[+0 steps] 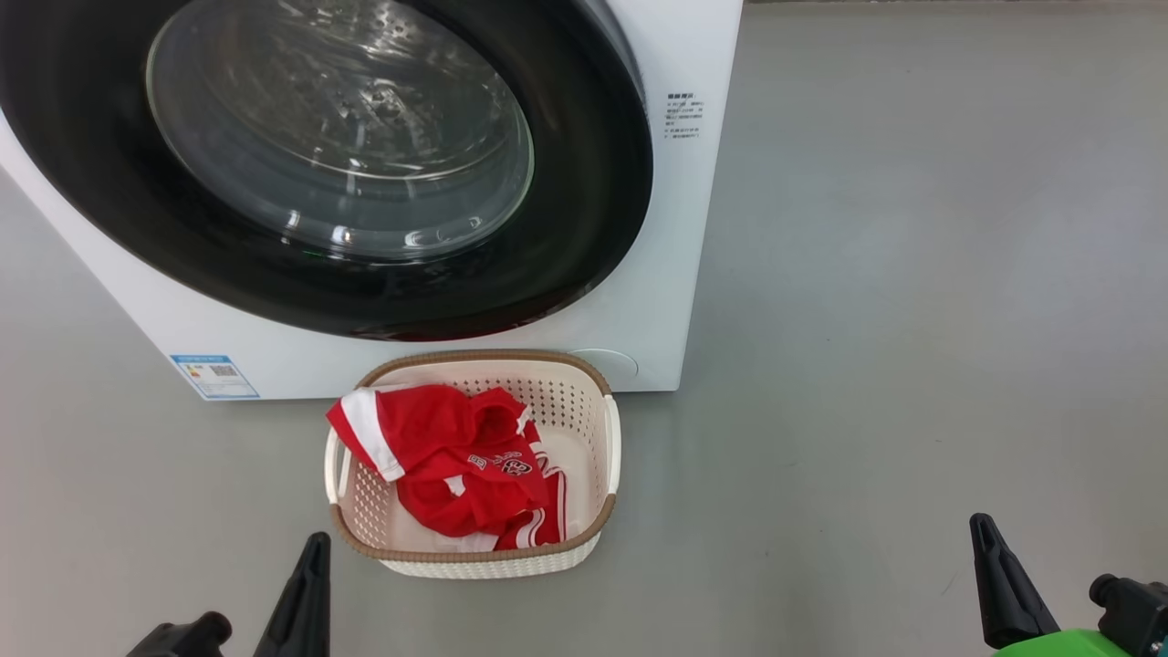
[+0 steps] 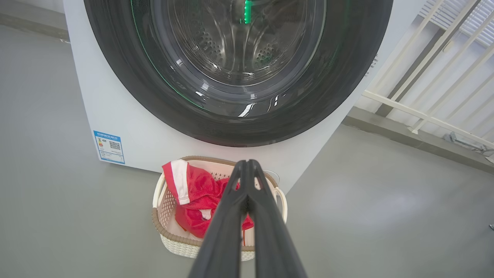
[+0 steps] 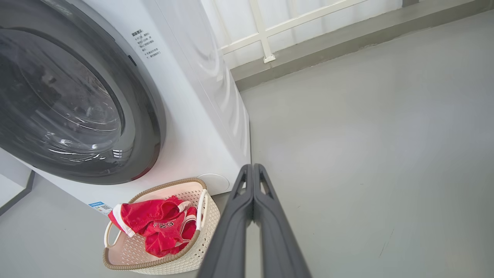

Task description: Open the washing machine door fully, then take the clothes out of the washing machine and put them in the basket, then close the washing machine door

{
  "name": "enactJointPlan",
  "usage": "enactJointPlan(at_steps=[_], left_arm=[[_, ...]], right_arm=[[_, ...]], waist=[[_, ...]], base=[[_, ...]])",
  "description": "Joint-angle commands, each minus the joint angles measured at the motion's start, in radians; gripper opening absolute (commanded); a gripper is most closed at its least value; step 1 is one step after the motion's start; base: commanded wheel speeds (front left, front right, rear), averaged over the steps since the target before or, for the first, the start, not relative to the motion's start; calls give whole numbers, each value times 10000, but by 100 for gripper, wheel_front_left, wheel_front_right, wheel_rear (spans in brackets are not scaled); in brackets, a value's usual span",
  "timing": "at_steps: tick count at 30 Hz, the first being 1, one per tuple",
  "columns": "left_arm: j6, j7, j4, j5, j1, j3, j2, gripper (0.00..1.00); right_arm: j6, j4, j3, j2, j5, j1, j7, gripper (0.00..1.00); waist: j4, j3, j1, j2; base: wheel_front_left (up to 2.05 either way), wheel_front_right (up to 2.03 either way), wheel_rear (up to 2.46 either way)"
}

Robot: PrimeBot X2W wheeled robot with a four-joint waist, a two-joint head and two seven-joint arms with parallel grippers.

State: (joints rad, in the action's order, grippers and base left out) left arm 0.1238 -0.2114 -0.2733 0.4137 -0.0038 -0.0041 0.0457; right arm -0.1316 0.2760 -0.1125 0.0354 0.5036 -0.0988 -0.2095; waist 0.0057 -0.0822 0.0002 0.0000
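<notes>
We find the clothes (image 1: pixel 443 456) heaped in the basket (image 1: pixel 474 356), the washing machine door (image 1: pixel 333 155) seemingly shut; left claw (image 2: pixel 247 164) and right claw (image 3: pixel 252 168) hang pressed together, empty; we judge only withdrawal remains.

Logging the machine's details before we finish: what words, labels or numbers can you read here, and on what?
Blue label, low on the washing machine front: square code visible, print too small to read.
Black print block, upper right of that front: too small to read.
White lettering on the clothes in the basket: creased and blurred, unreadable.
Nothing can be quoted.
</notes>
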Motion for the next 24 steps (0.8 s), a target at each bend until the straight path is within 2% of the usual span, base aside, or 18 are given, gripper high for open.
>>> enactJointPlan(at_steps=[1,24], left_arm=[[10,60,216,373,-233,117,101,0],[22,680,228,2797,-398,291,123,0]], right_arm=[[1,-222,2,137,315,296,67,0],[3,-239,10,150,2537,662,710,0]], waist=[[-1,14,-2,0],[-13,174,-2,0]], base=[[0,0,0],[0,0,0]])
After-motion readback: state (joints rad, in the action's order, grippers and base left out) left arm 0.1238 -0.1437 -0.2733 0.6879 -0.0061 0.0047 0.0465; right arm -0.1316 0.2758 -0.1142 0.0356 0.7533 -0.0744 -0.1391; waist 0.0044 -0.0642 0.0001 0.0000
